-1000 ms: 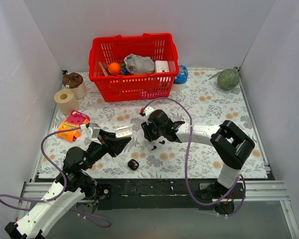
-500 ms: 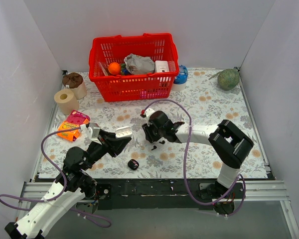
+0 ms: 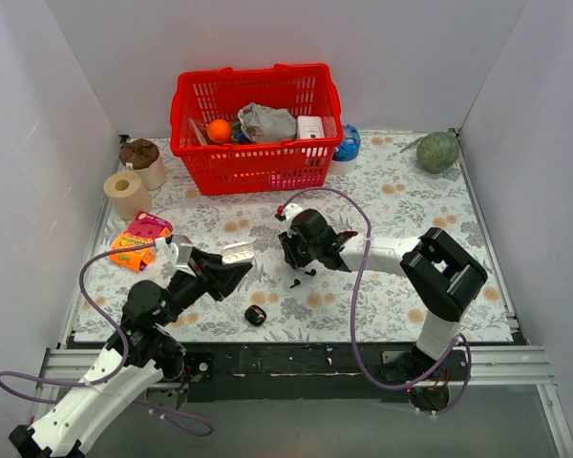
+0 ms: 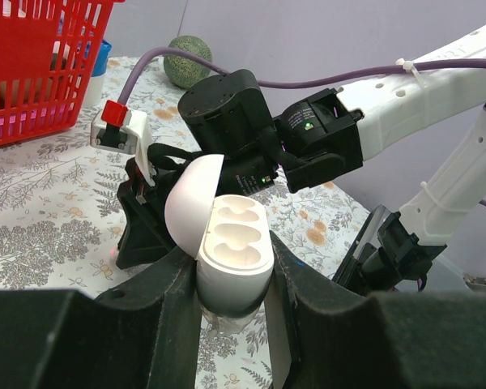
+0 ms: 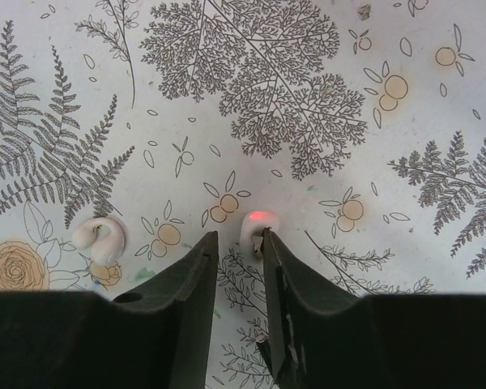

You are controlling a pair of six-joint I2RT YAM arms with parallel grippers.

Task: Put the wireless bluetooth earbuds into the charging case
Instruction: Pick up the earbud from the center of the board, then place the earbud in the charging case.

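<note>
White walls are boxing in a floral-cloth surface (image 3: 401, 219), with a red basket (image 3: 256, 170) sitting at the back.

The charging case (image 3: 256, 316) is lying on the cloth straight out in front of the basket's middle, well apart from it, with nothing touching it. The black earbuds (image 3: 296, 283) are lying loose on the cloth near each other, in front of the basket's right half. They are closer to the basket than the charging case is and are not in it.

The left end effector (image 4: 231, 258) is clamping a white case (image 4: 227, 235), lid open and both sockets showing. It is holding the case above the cloth in front of the basket, just left of its middle.

The right end effector (image 5: 236, 237) is pointing down at the cloth between the basket and the black earbuds. Its jaws are standing a little apart and are gripping nothing. A white earbud (image 5: 257, 225) with a red glow on it is lying right at the tip of one finger, and a second white earbud (image 5: 100, 239) is lying off to the side.

A paper roll (image 3: 126, 194) and an orange packet (image 3: 138, 240) are sitting off the basket's left end. A green ball (image 3: 437, 151) is sitting well off its right end.
</note>
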